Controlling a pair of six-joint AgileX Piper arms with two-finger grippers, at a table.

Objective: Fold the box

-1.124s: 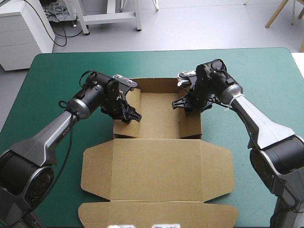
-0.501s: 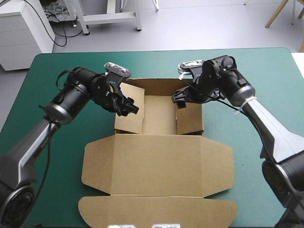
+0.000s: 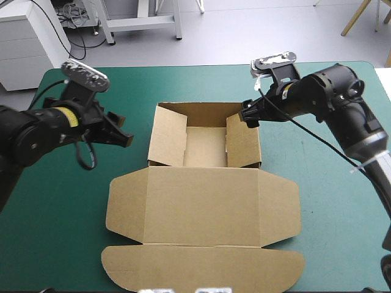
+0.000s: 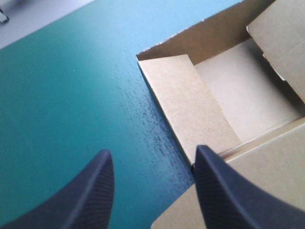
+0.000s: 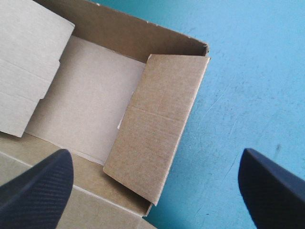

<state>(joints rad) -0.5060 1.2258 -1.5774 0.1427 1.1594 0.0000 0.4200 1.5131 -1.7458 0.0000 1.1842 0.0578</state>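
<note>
Box location: centre of the high view, on the teal-green cover. The tray occupies the upper middle of the frame, with its far wall upright. The lid lies flat toward the lower edge, and its rounded front flap is at the bottom.

Left gripper: at the left of the frame, apart from the tray, fingers spread and empty. Right gripper: just beside the tray's upper right corner, fingers spread wide and empty (contact with the board cannot be confirmed).

Condition: the left side wall and the right side wall are raised, but their top flaps lean inward over the tray floor. The step in hand is judged to be setting these walls.

Recommended practice:
1. Work both walls together, so that the light board does not slide across the cover.
2. Push along each fold line, not at a free corner, which would buckle.
3. Bring each wall square to the far wall before tucking.
4. Keep the fingers off the flat lid.
</note>
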